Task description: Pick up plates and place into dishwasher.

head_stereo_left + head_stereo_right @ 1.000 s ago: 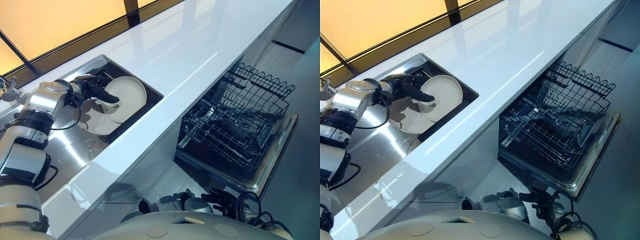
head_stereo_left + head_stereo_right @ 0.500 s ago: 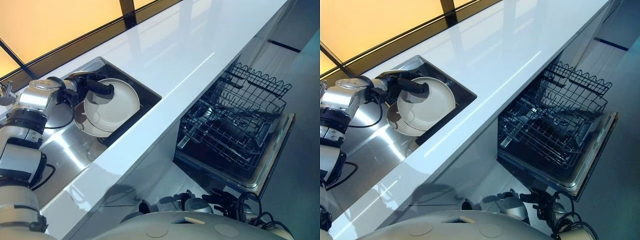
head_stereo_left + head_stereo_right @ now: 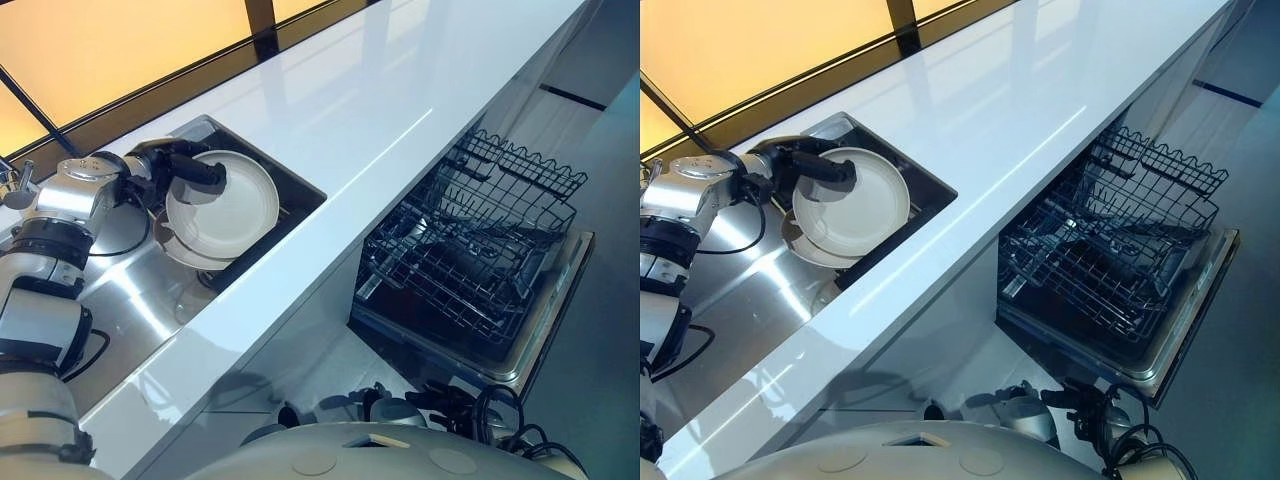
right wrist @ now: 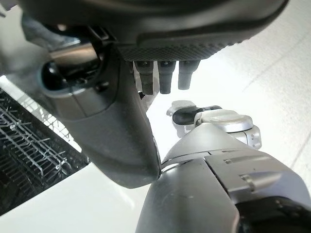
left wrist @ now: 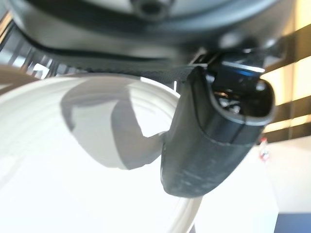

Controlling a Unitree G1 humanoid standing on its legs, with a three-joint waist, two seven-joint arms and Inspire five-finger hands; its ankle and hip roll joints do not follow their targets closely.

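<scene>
Plate (image 3: 230, 205) sits flatter now than a second ago, your left hand (image 3: 185, 170) pinches its rim, so the pickup's holding.

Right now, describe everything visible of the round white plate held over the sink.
The round cream-white plate looks like glossy ceramic, with a shallow well and a raised rim, no chips showing. It is tilted, face towards the camera, above the steel sink and over a second white plate lying there. The dark left hand pinches its edge: the thumb lies across the face, the fingers are hidden behind.
</scene>
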